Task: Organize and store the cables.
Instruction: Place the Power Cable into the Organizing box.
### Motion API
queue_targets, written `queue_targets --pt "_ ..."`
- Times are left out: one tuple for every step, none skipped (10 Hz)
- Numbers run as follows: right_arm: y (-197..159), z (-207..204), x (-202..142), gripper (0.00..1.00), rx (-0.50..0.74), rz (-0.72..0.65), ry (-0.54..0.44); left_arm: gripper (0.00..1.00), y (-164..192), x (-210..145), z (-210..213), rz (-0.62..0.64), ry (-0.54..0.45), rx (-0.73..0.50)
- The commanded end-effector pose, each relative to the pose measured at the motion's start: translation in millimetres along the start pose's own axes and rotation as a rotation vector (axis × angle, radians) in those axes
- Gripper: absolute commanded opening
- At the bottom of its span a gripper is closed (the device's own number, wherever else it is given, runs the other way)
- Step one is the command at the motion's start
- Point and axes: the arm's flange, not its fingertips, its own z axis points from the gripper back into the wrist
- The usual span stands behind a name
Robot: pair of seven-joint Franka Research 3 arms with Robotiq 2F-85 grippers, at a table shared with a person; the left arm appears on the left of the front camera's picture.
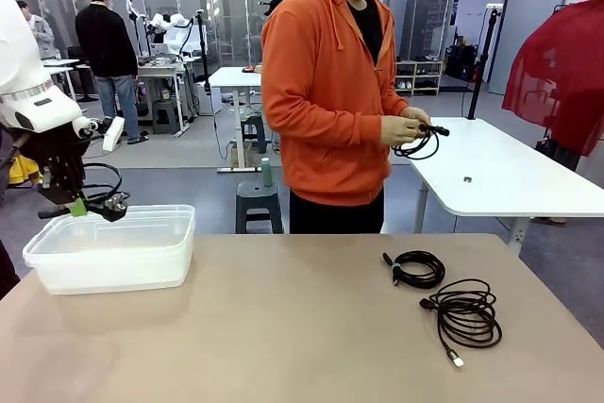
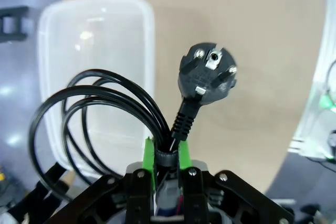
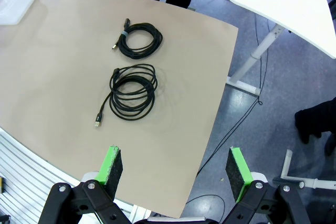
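My left gripper [image 1: 80, 203] hangs above the near-left corner of a clear plastic container [image 1: 142, 266] and is shut on a coiled black power cable [image 1: 113, 206]. In the left wrist view the green pads [image 2: 149, 156] pinch the cable's bound neck; its round plug [image 2: 206, 74] points away and its loops [image 2: 121, 90] hang over the container [image 2: 131, 19]. Two more cables lie coiled on the table at the right, a small tight one [image 1: 429, 276] [image 3: 152, 43] and a looser one [image 1: 491, 327] [image 3: 147, 103]. My right gripper [image 3: 174, 165] is open, high above the table's edge.
A person in an orange hoodie stands at the far side, both hands on another black cable [image 1: 425, 145]. A white table [image 1: 510, 176] stands behind at the right. The tan table [image 1: 283, 327] is bare between the container and the coils.
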Motion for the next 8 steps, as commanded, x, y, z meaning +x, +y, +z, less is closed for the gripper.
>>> queue_targets --pt "-0.5 -0.9 -2.0 1.0 0.003 -0.003 -0.001 0.2 30.1 -9.9 4.4 -0.038 0.016 -0.007" --pt "-0.5 -0.9 -2.0 1.0 0.003 -0.003 -0.001 0.2 42.9 -19.3 -0.4 -0.039 0.001 -0.016" --pt "-0.5 -0.9 -2.0 1.0 0.003 -0.003 -0.001 0.2 59.2 -26.6 -13.1 -0.02 -0.009 -0.021" --pt "-0.5 -0.9 -2.0 1.0 0.003 -0.003 -0.001 0.2 67.1 -31.7 -24.4 0.004 0.011 -0.028" --pt "-0.5 -0.9 -2.0 1.0 0.003 -0.003 -0.001 0.2 71.6 -35.1 -36.4 0.021 0.041 -0.043" --pt "-0.5 -0.9 -2.0 1.0 0.003 -0.003 -0.001 0.2 75.6 -38.2 -46.3 0.019 0.036 -0.059" --pt "-0.5 -0.9 -2.0 1.0 0.003 -0.003 -0.001 0.2 86.2 -40.7 -59.7 0.037 0.02 -0.056" --pt "-0.5 -0.9 -2.0 1.0 0.003 -0.003 -0.001 0.2 89.1 -43.1 -70.4 0.03 0.031 -0.073"
